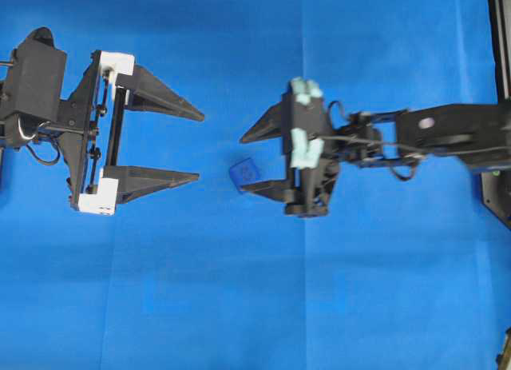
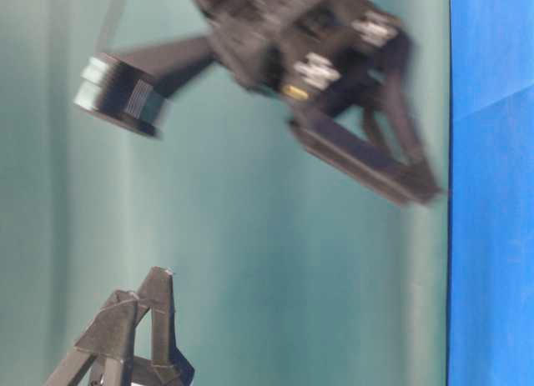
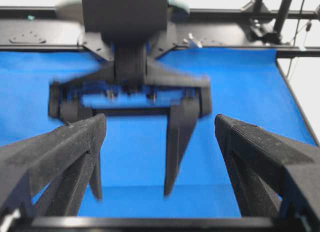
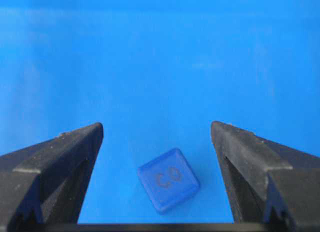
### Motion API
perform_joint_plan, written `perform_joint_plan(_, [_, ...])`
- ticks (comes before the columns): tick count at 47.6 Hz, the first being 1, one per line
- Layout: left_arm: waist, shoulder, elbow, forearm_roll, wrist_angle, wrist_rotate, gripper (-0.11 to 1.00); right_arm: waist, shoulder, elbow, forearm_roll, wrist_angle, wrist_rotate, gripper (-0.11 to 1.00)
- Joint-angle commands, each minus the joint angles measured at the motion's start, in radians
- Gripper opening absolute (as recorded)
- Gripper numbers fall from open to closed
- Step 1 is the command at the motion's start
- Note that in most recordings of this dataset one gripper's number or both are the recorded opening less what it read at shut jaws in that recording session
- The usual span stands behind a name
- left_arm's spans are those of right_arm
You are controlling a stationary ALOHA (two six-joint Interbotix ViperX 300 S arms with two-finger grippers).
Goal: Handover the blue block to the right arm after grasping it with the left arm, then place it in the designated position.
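Blue cloth point(image 1: 239, 306) across the whole table. Left arm point(image 1: 48, 106) on the left of the overhead view, its gripper point(image 1: 200, 145) spread wide with nothing between the fingers. Right arm point(image 1: 447, 134) reaching in from the right, its gripper point(image 1: 243, 161) parted too, not clamped on anything. Blue block point(image 1: 244, 173) lying on the cloth just beside the tip of the right gripper's lower finger; seen from the right wrist, resting between the two fingers point(image 4: 65, 157), touching neither, embossed face up.
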State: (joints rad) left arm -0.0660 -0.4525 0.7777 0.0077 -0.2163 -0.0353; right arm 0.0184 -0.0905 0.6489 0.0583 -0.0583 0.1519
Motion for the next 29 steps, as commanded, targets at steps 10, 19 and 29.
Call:
perform_joint_plan(10, [-0.003,-0.006,-0.028,0.002,-0.008,0.002,0.93,0.002,-0.235,0.009,-0.025,0.132,-0.006,0.74])
perform_joint_plan(19, [-0.003,-0.006,-0.029,0.002,-0.008,0.002,0.93,0.002,-0.344,0.017,-0.028,0.204,-0.003,0.74])
perform_joint_plan(29, [-0.003,-0.006,-0.032,0.002,-0.009,0.002,0.93,0.000,-0.420,0.038,-0.028,0.244,-0.006,0.74])
